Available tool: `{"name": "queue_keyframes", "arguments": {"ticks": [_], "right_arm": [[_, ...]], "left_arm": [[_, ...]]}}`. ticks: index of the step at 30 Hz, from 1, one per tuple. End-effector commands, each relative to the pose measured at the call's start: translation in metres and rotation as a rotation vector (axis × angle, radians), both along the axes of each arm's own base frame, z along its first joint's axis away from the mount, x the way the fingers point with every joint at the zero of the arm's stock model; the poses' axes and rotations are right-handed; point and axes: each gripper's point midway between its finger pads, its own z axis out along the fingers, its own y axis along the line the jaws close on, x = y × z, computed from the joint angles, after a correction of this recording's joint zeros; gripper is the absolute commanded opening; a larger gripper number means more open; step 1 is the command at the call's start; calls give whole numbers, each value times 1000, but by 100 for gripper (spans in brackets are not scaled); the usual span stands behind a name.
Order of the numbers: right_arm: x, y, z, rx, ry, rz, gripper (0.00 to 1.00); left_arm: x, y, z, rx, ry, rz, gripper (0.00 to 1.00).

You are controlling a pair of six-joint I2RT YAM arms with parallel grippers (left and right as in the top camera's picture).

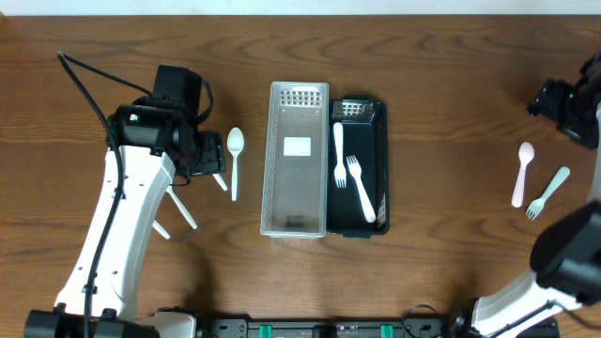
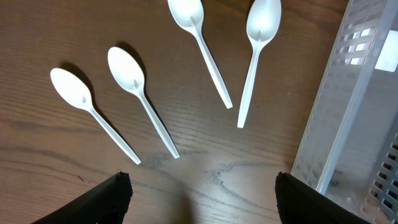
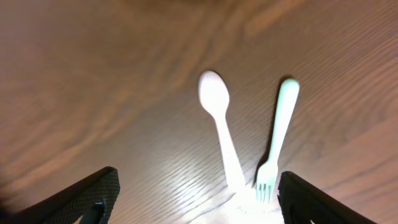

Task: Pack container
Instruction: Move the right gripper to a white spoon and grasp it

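Now | left fingers [image 2: 106, 199] spread | four spoons [image 2: 126, 68] ahead, untouched

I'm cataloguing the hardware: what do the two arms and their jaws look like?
The left arm and right arm have smooth white shells with black joints and wrists. A thin black cable loops beside the left one. The jaws are plain black.

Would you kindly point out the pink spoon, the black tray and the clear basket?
Pink spoon [image 1: 521, 176], overhead view, middle of its handle.
Black tray [image 1: 373, 141], overhead view, bare floor.
Clear basket [image 1: 297, 192], overhead view, bare floor.
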Motion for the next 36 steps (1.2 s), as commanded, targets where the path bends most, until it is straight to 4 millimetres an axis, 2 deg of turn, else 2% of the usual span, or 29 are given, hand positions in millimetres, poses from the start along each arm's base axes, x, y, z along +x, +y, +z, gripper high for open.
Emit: {"name": "queue_keyframes", "arguments": {"ticks": [1, 6, 10, 27, 32, 34, 36], "right_arm": [[-1, -6, -43, 72, 78, 28, 86], [1, -13, -93, 112, 158, 21, 88], [1, -16, -113, 124, 185, 30, 88], [1, -19, -159, 151, 240, 41, 89], [0, -19, -166, 157, 250, 41, 89], [0, -19, -167, 158, 251, 48, 88], [0, -19, -168, 159, 252, 48, 80]], "left_arm": [[3, 1, 2, 2, -4, -2, 76], [3, 1, 2, 2, -3, -2, 77], [3, 1, 2, 2, -4, -2, 77], [3, 1, 2, 2, -4, -2, 76], [3, 1, 2, 2, -4, -2, 77], [3, 1, 2, 2, -4, -2, 77], [3, 1, 2, 2, -4, -2, 77]]}}
